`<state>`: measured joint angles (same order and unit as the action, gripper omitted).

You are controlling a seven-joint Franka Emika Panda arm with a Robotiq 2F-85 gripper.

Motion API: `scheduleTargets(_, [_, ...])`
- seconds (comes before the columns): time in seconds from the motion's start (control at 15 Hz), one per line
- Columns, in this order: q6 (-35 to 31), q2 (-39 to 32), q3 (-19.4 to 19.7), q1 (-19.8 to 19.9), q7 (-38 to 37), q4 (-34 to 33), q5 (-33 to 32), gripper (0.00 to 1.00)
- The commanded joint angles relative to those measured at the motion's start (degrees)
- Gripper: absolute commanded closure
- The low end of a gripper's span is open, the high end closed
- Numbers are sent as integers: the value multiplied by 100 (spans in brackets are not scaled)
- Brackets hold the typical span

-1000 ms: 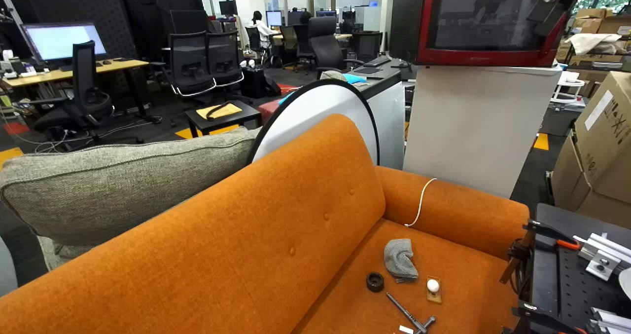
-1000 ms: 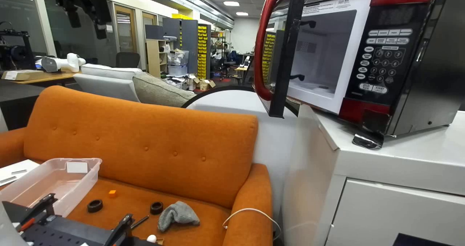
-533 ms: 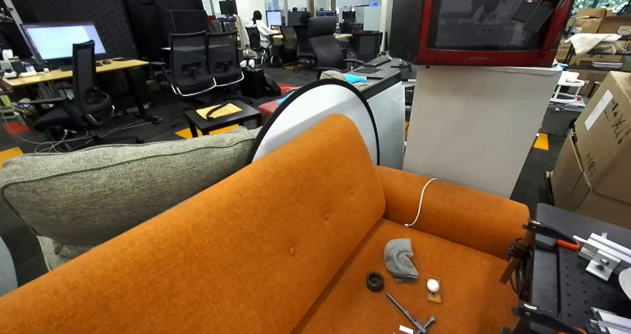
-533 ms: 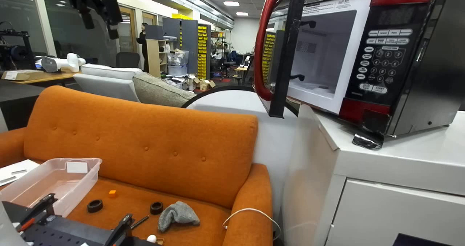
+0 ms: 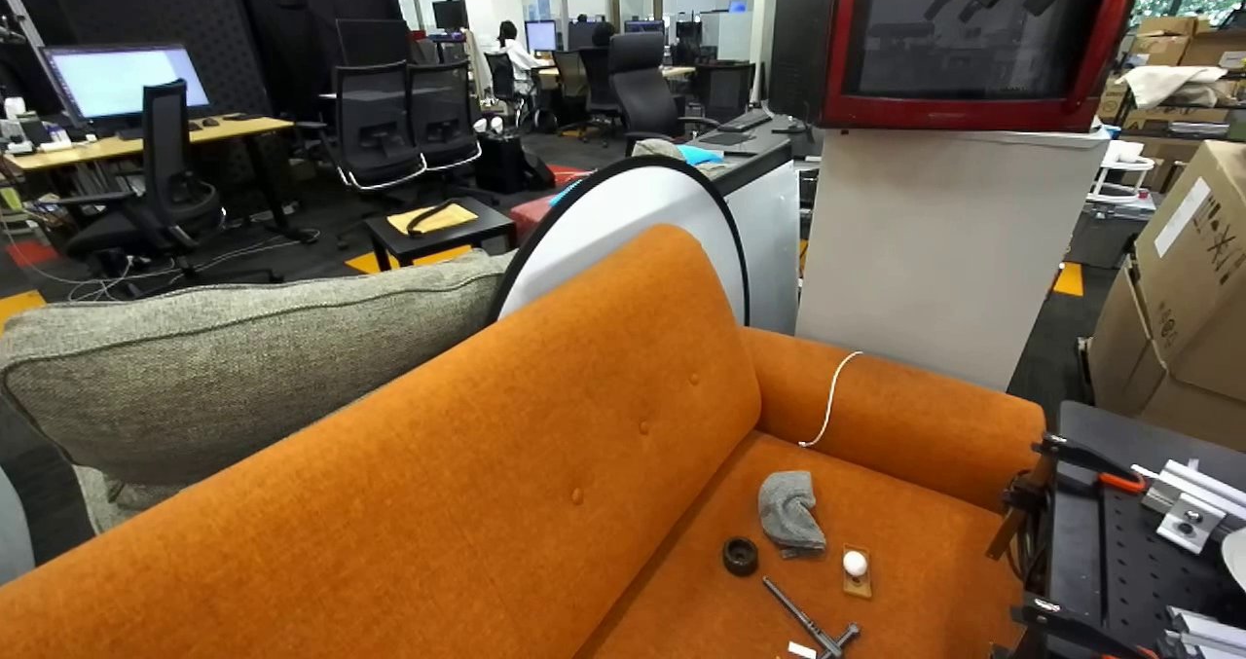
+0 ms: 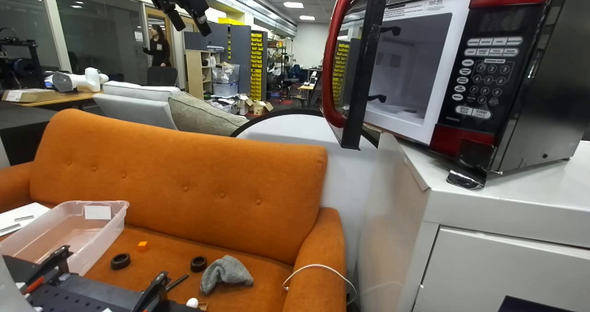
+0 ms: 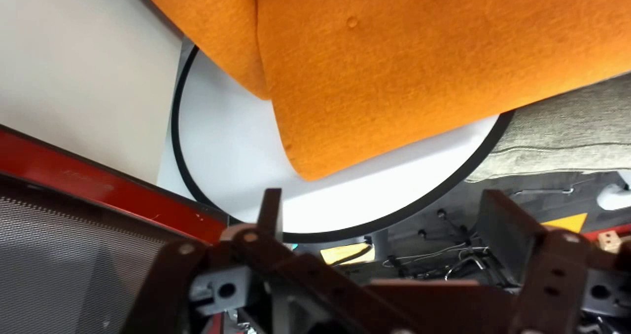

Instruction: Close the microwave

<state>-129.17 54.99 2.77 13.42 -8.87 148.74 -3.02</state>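
Microwave (image 6: pixel 488 72) is located at the upper right of the frame in both exterior views, on a white cabinet (image 6: pixel 498 266). Door (image 6: pixel 364 72) stands open, seen nearly edge-on in an exterior view, with its red handle (image 6: pixel 328 56) on the left and the pale cavity (image 6: pixel 410 67) exposed.

Gripper (image 7: pixel 384 213): jaws wide apart, nothing between them. In an exterior view it hangs at the upper left of centre, clear of the handle; the wrist view shows the door's red border at the lower left.

Handling (estimated): the door is rigid and should swing lightly on its hinge, with stiffer resistance where the dark hooks (image 6: pixel 392 30) engage. The window (image 5: pixel 969 51) looks smooth; expect it to be slippery and treat it as fragile. The microwave is probably heavy, yet a hard shove could slide it on the cabinet.

Contact: a grasp should not be required. Press on the outer face beside the handle, near the free edge, for best leverage; avoid the middle of the window. Follow the hinge arc until the hooks seat.
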Motion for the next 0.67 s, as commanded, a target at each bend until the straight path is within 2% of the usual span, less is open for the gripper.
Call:
scheduleTargets(0.0, [-23, 50, -4, 32, -21, 34, -50, 0])
scheduleTargets(0.27, [-80, 102, -64, 42, -69, 82, -68, 0])
scheduleTargets(0.4, [-634, 66, -258, 509, -460, 264, -376, 0])
scheduleTargets(0.6, [-1286, -82, -134, 1149, -901, 535, -774, 0])
